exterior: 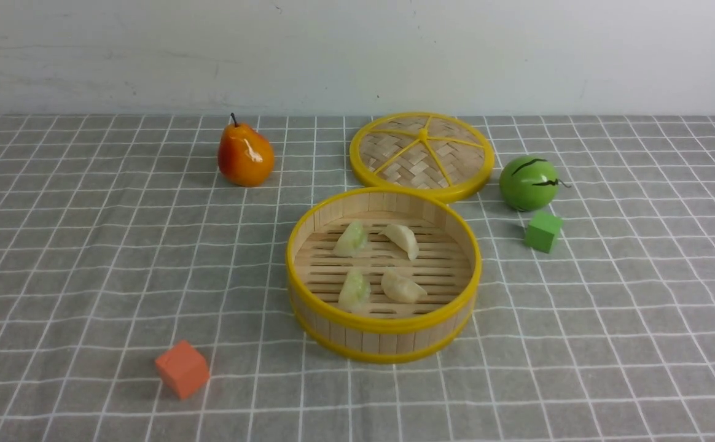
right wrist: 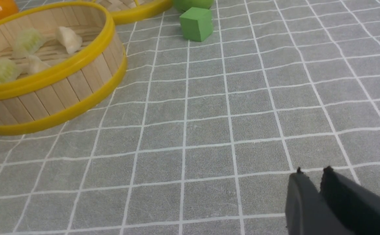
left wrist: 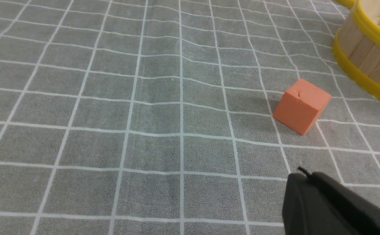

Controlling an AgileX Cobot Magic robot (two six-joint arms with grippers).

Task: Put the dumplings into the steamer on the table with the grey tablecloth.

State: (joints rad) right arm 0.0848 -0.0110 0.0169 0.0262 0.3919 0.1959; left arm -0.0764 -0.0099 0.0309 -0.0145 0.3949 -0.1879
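Front view: steamer (exterior: pixel 384 325) at cloth (exterior: pixel 87 258) centre, four dumplings (exterior: pixel 404 286) inside; lid (exterior: pixel 422 153) at 12 o'clock, orange cube (exterior: pixel 182 369) at 8 o'clock. No arms visible there. Right wrist view only: right gripper (right wrist: pixel 312 172), fingers nearly together, empty, above bare cloth. Left wrist view only: left gripper (left wrist: pixel 302 176), both dark fingers visible, shut together; nothing seen held.

Orange pear (exterior: pixel 245 155) sits back left, woven lid (exterior: pixel 422 155) behind center, green melon (exterior: pixel 528 182) with a green cube (exterior: pixel 542 231) just beside it, orange cube (exterior: pixel 182 369) up front left.
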